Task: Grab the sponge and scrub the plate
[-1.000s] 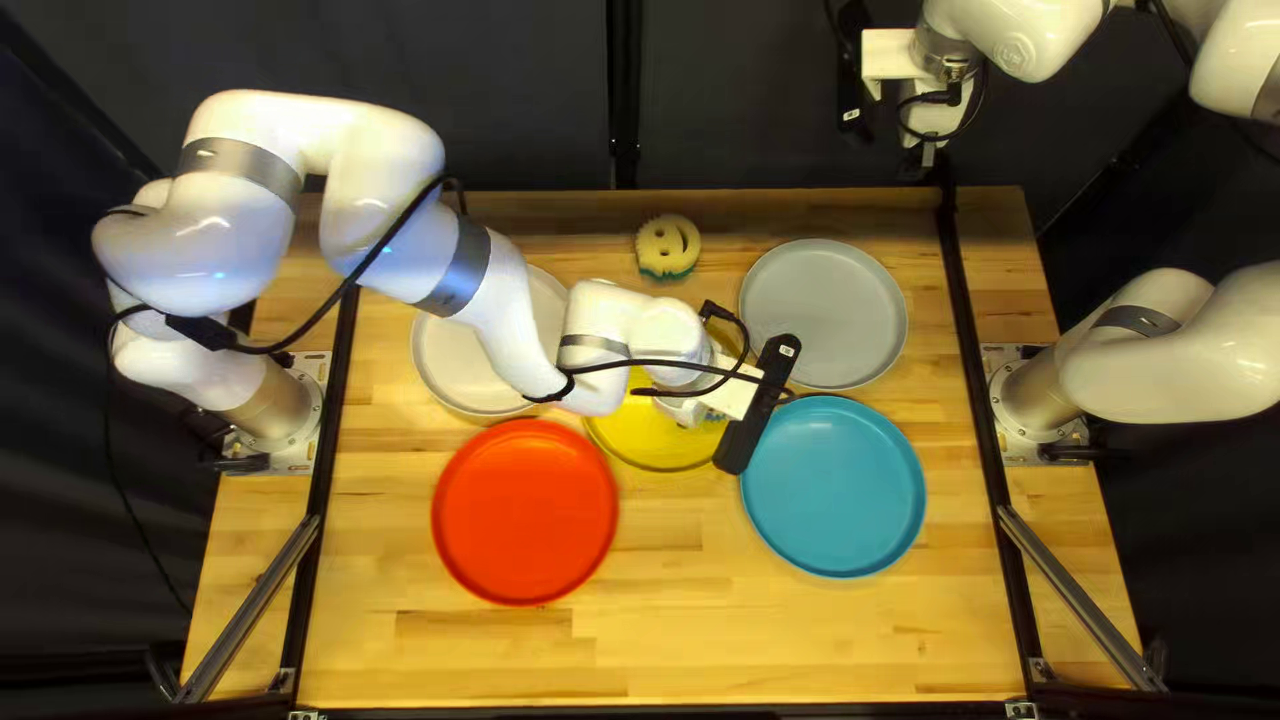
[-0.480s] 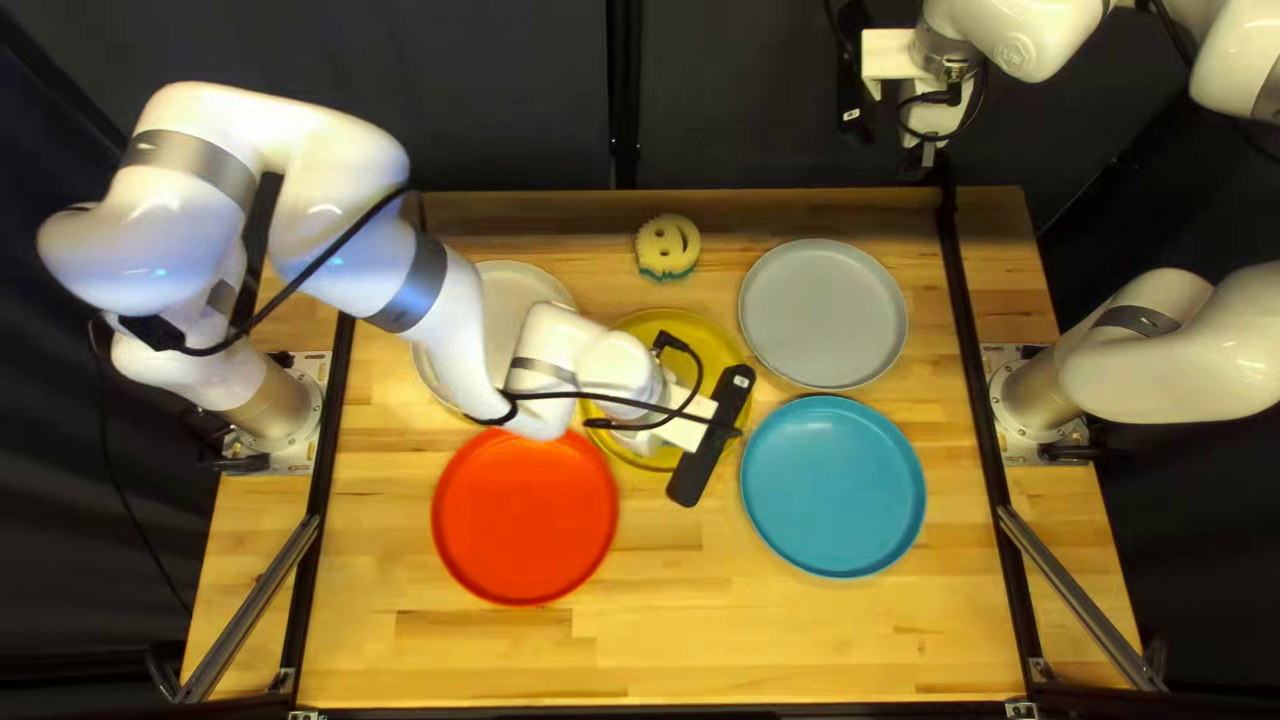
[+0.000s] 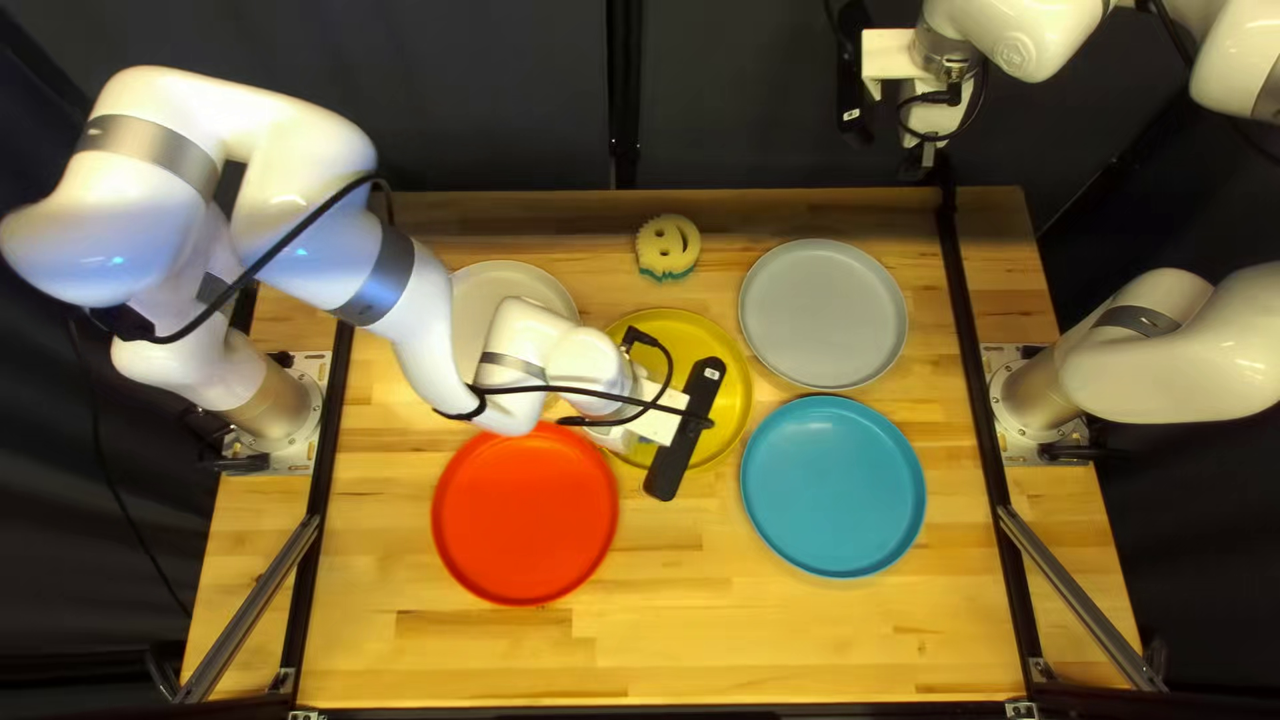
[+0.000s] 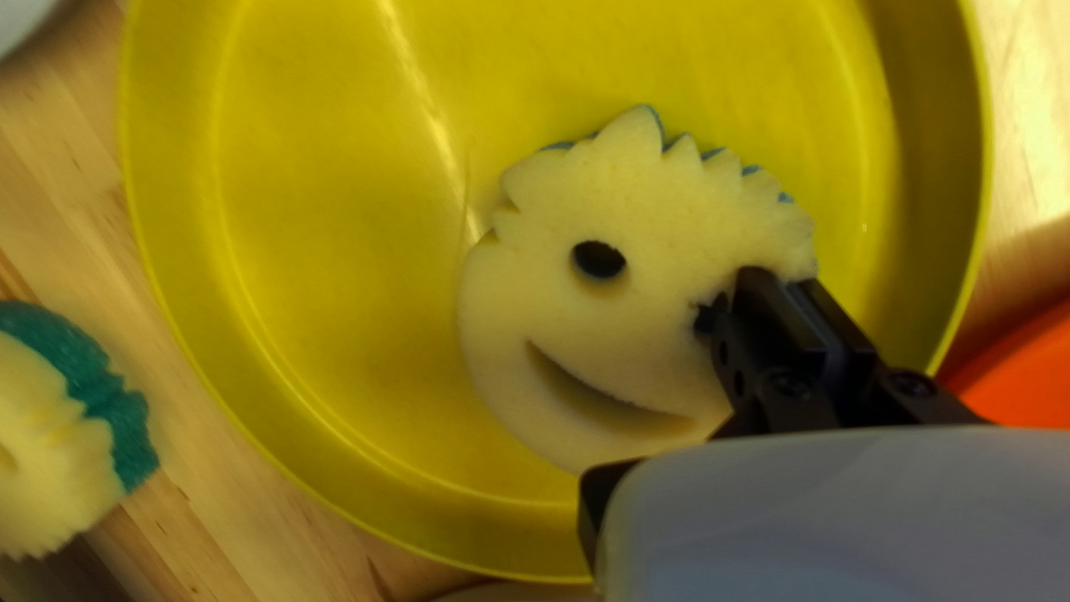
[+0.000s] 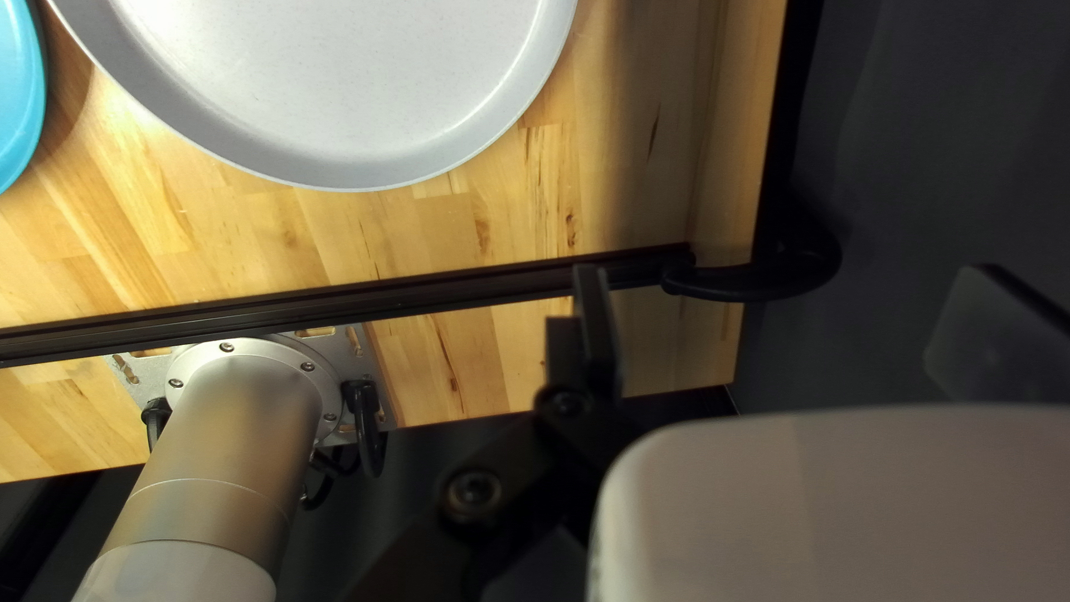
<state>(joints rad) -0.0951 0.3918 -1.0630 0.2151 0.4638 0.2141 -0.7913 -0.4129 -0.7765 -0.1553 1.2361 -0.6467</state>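
Observation:
In the top left view my left gripper [image 3: 616,432] is over the left part of the yellow plate [image 3: 731,378], its fingertips hidden. The left wrist view has this gripper [image 4: 787,283] shut on the cream smiling sponge [image 4: 641,223], pinching it near one eye; a blue layer edges the sponge, which lies flat over the inside of the yellow plate [image 4: 301,279]. Whether it touches the plate I cannot tell. My right gripper [image 3: 930,154] is raised beyond the table's far edge; in the right wrist view the gripper [image 5: 789,307] is open with nothing between its fingers.
A second sponge [image 3: 668,247] with a green layer lies near the far edge. Around the yellow plate are a red plate [image 3: 524,514], a blue plate [image 3: 834,487], a grey plate [image 3: 823,314] and a white plate [image 3: 510,283], the last partly under my left arm.
My left arm has moved leftward across the yellow plate, away from the blue plate. The sponge's blue edge, visible beside the gripper one second ago, is still visible. The right arm has stayed still.

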